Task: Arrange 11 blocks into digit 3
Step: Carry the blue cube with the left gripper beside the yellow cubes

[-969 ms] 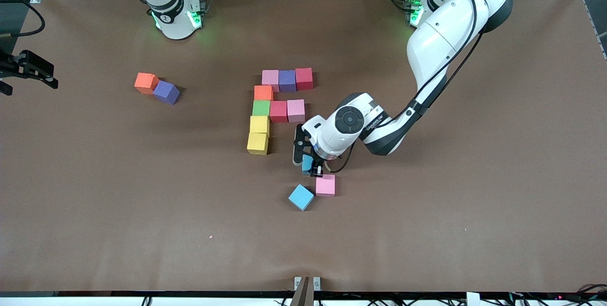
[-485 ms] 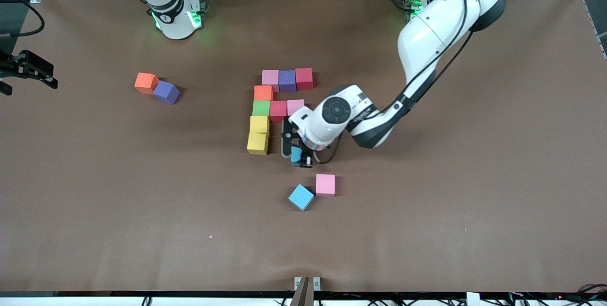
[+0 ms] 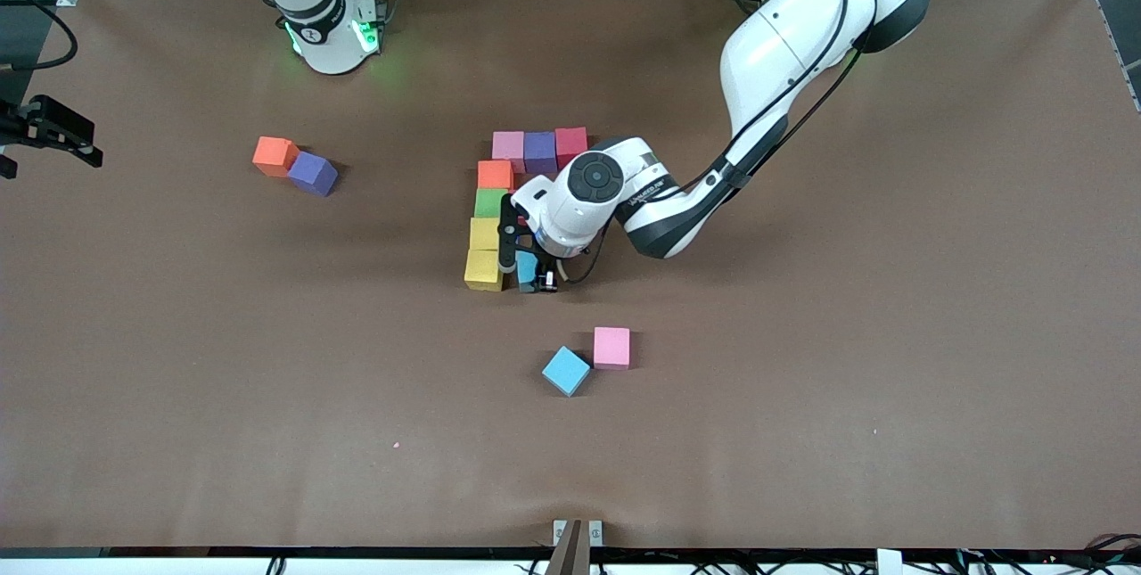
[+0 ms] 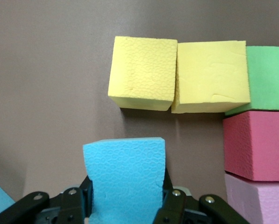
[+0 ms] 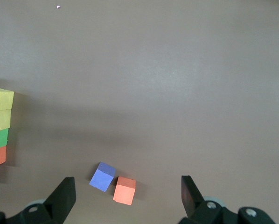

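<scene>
Front view: the left gripper (image 3: 527,275), jaws clamped on a sky blue block (image 3: 526,270), hangs just beside the end yellow block (image 3: 484,270) of the part-built "3". The blocks run from the gripper as two yellows, green (image 3: 490,202) and orange (image 3: 495,174) in a column, w/ a pink (image 3: 508,144), purple (image 3: 539,151), red (image 3: 570,145) row off the orange end. The arm hides the middle bar. A loose blue block (image 3: 566,371) and loose pink block (image 3: 611,348) lie on the table (image 3: 891,334) nearer the camera than the gripper; an orange/purple pair (image 3: 294,165) sits well apart, toward the right arm's end. The right gripper (image 3: 40,131) waits over the table there.

Left wrist view: the held blue block (image 4: 124,179) is pinched on two opposite side faces, its foam dented in at the fingers (image 4: 73,205), so it looks soft and light. Best grip, prob.: mid-face, square-on, gentle squeeze. Both yellows (image 4: 177,74) lie just ahead, w/ a red block (image 4: 255,144) and another pink (image 4: 258,198) alongside.

Right wrist view: right gripper (image 5: 128,196), jaws spread wide and empty, is high over bare table; the orange/purple pair (image 5: 114,184) is below it.
</scene>
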